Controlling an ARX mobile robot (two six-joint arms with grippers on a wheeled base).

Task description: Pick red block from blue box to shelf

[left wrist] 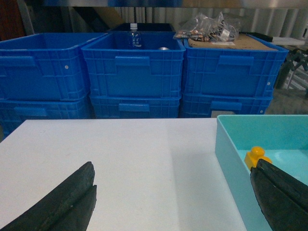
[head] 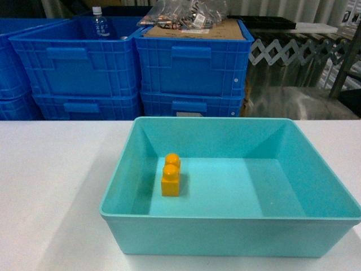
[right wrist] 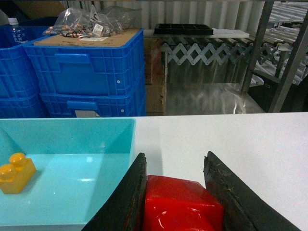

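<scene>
1. The red block (right wrist: pixel 180 206) is clamped between the fingers of the right gripper (right wrist: pixel 175 192), just outside the blue box (right wrist: pixel 67 139) at its 3 o'clock side, above the white table (right wrist: pixel 231 139).
2. The left gripper (left wrist: pixel 173 202) is held with fingers spread wide apart, nothing between them.
3. A yellow-orange two-stud brick (head: pixel 171 175) is seen on the box floor, toward 9 o'clock.

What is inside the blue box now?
Only a yellow-orange brick lies inside the blue box. The near strip of its floor is hidden behind the front wall. The red block is outside, between the right gripper fingers.
</scene>
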